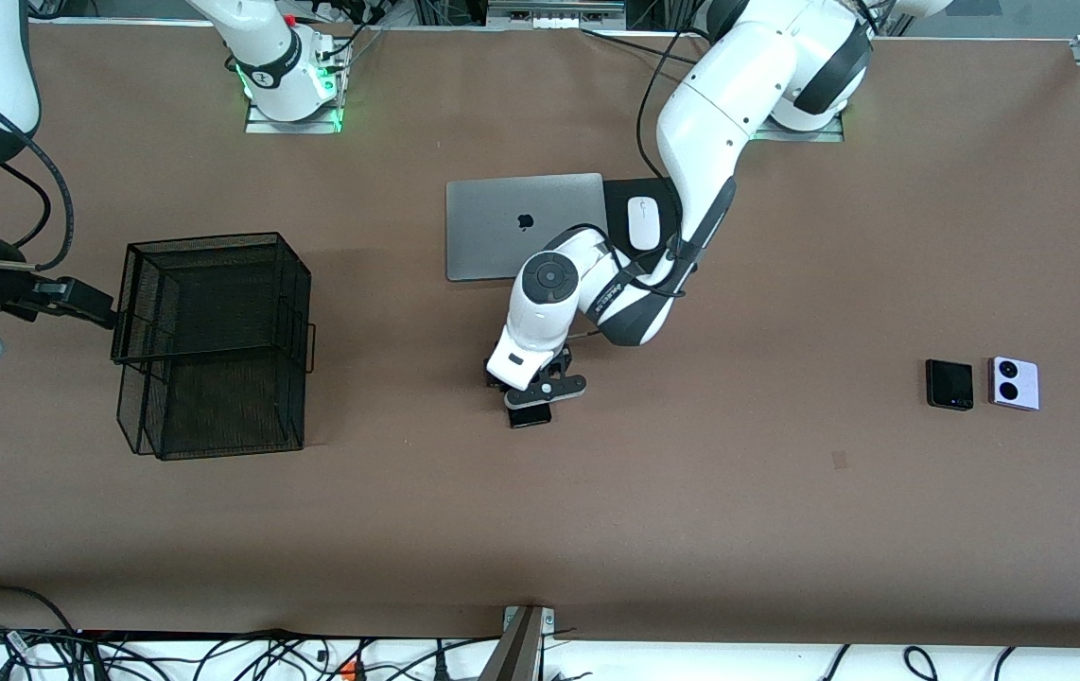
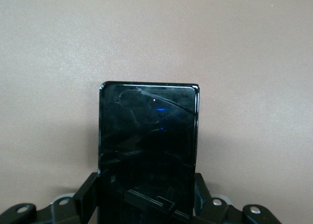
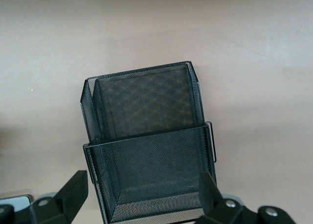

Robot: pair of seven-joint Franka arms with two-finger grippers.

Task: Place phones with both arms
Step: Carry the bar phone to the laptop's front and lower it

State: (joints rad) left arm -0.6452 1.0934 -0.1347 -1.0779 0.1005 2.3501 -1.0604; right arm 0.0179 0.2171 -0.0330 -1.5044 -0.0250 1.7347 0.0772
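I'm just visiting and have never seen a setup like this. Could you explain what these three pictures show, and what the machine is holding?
These are two white robot arms at a brown table. The big picture looks down from a high camera facing them; the other two come from small cameras on each arm's wrist. The left hand is over the middle of the table, shut on a long black phone. The right hand waits, open, at a black mesh basket toward its end of the table. A grey laptop and a white mouse lie near the arms' bases. A small dark phone and a lavender phone lie side by side toward the left arm's end.
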